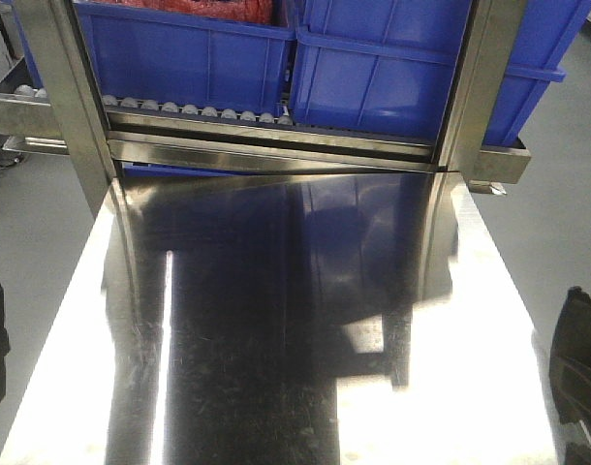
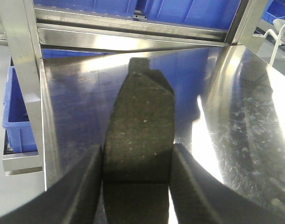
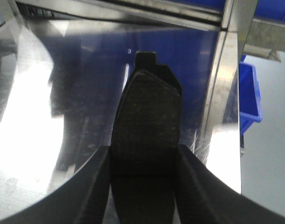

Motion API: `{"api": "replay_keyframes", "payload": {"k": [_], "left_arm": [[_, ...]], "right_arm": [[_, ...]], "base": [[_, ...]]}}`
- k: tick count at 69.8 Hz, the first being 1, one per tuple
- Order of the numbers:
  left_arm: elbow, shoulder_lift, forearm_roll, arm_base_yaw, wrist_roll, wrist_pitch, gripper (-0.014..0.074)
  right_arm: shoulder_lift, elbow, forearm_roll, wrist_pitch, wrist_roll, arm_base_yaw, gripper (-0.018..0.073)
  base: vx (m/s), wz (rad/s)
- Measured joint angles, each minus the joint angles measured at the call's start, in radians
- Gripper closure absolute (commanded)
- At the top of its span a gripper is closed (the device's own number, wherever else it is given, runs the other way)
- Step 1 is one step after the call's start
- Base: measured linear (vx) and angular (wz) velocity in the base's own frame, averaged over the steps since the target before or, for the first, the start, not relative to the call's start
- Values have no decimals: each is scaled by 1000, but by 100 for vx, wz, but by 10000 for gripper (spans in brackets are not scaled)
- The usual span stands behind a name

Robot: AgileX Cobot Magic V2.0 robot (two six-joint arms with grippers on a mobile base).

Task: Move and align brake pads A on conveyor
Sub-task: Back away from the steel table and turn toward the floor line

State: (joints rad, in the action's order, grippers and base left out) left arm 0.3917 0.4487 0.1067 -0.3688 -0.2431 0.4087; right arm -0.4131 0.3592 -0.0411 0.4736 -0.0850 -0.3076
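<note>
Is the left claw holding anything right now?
Yes, the left gripper grips a dark brake pad on both sides, above the steel tabletop.

Your front camera looks from high up, forward and down over the shiny steel tabletop (image 1: 276,368) to the big blue plastic bins (image 1: 373,68). Your wrist cameras sit low, right behind the black left gripper (image 2: 138,154) and right gripper (image 3: 143,154), facing that same tabletop and bins

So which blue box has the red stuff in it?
The left blue bin: red stuff shows above its rim. The right blue bin shows none.
</note>
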Motion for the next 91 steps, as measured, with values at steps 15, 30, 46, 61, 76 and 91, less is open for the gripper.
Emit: {"api": "replay_keyframes", "payload": {"k": [15, 30, 46, 61, 76, 91], "left_arm": [[0, 0, 0, 0, 0, 0, 540], [0, 0, 0, 0, 0, 0, 540], [0, 0, 0, 0, 0, 0, 540], [0, 0, 0, 0, 0, 0, 540], [0, 0, 0, 0, 0, 0, 540], [0, 0, 0, 0, 0, 0, 540]], "right_arm": [[44, -14, -1, -44, 0, 0, 535], [44, -14, -1, -46, 0, 0, 535], [44, -14, -1, -46, 0, 0, 535], [44, -14, -1, -46, 0, 0, 535], [44, -14, -1, -46, 0, 0, 535], [44, -14, -1, -46, 0, 0, 535]], "base": [[0, 0], [0, 0], [0, 0], [0, 0], [0, 0], [0, 0]]}}
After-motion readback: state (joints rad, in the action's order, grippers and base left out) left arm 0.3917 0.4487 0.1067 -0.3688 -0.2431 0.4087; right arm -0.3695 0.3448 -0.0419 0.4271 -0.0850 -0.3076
